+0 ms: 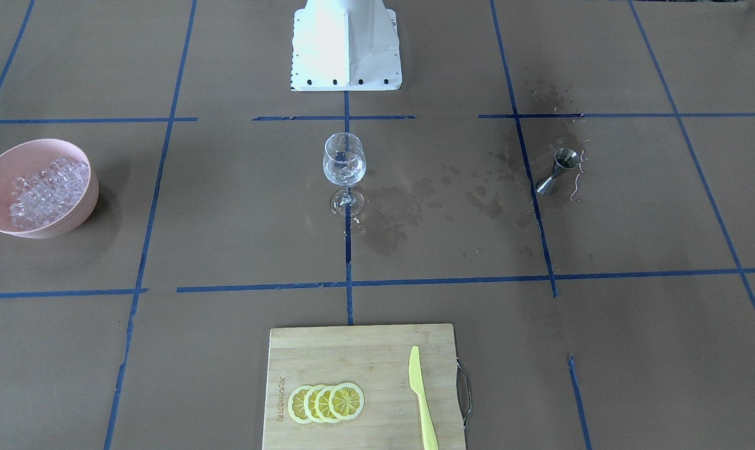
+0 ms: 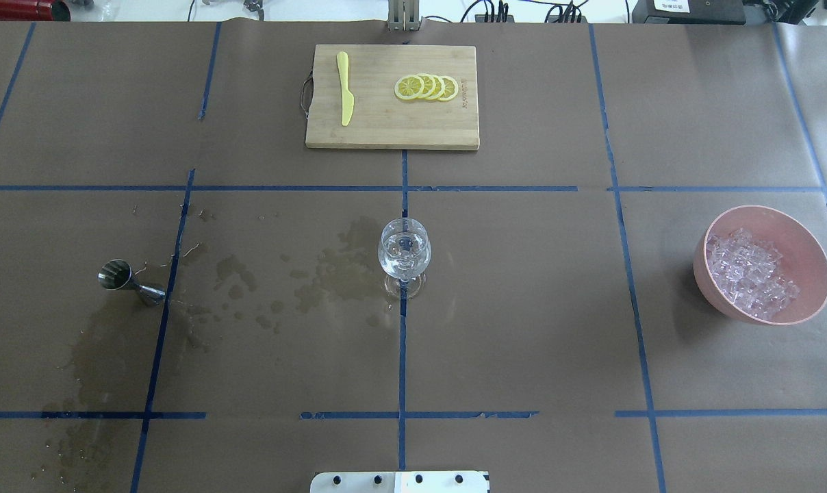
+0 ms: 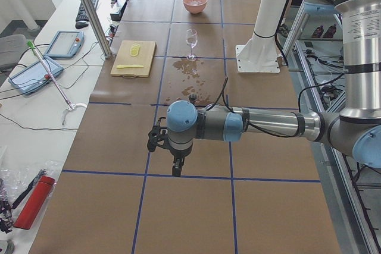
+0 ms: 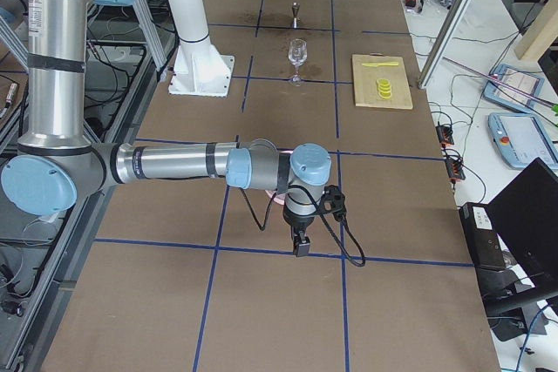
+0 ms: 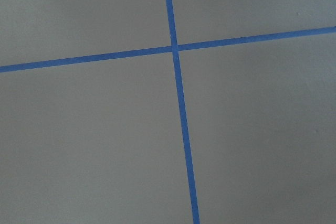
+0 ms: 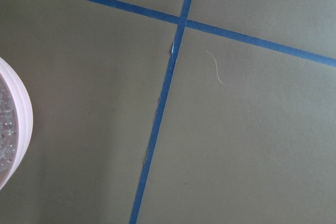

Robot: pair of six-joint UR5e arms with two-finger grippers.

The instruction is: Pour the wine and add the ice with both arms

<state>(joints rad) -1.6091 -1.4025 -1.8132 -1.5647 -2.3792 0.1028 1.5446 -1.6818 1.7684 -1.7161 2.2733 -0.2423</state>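
The ice (image 1: pixel 43 187) is a heap of clear cubes in a pink bowl (image 1: pixel 92 195) at the table's end on my right; it also shows from overhead (image 2: pixel 750 274). A stemmed wine glass (image 1: pixel 344 162) stands upright at the table's middle with something clear in its bowl. A steel jigger (image 1: pixel 557 170) stands on my left. My left gripper (image 3: pixel 176 169) hangs fingers-down over bare table, far from the jigger. My right gripper (image 4: pixel 301 246) hangs beside the bowl, whose rim (image 6: pixel 22 114) edges the right wrist view. I cannot tell whether either is open or shut.
A bamboo cutting board (image 1: pixel 365 350) at the far edge carries lemon slices (image 1: pixel 326 403) and a yellow knife (image 1: pixel 422 400). Wet stains (image 1: pixel 390 215) spread between glass and jigger. Blue tape lines grid the brown table. The white base (image 1: pixel 346 47) stands behind the glass.
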